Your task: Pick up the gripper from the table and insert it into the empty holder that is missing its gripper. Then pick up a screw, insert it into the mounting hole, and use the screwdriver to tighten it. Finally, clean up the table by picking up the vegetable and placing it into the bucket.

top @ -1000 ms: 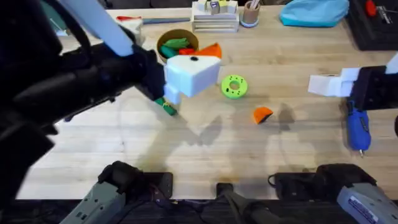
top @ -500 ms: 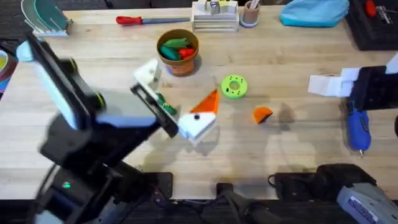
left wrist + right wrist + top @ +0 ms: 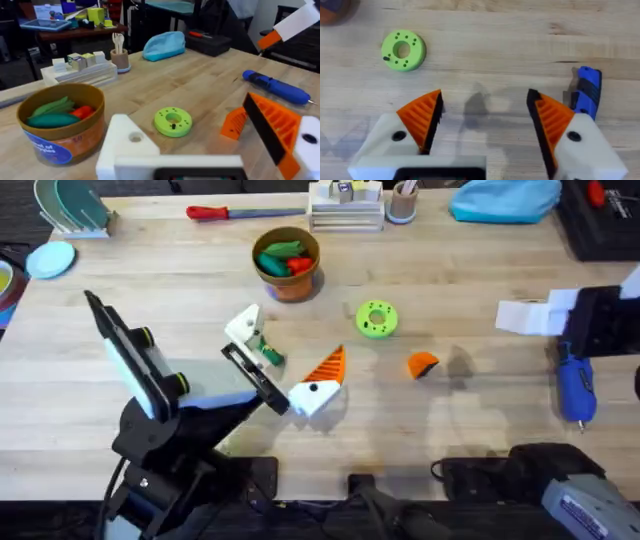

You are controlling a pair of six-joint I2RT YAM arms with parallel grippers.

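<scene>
Green disc (image 3: 376, 319) lies between bucket (image 3: 287, 264) and orange gripper (image 3: 422, 364).

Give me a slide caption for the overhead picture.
Left pincer, one pad missing, hovers beside a small green vegetable; loose orange gripper waits nearby.

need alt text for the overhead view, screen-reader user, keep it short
The left hand is held well above a wooden table; one white finger block has an orange ribbed tip, the other has none. A loose orange gripper lies to the right of a green disc. Farther back stands an orange bucket of toy vegetables; a blue screwdriver lies at the right.
</scene>
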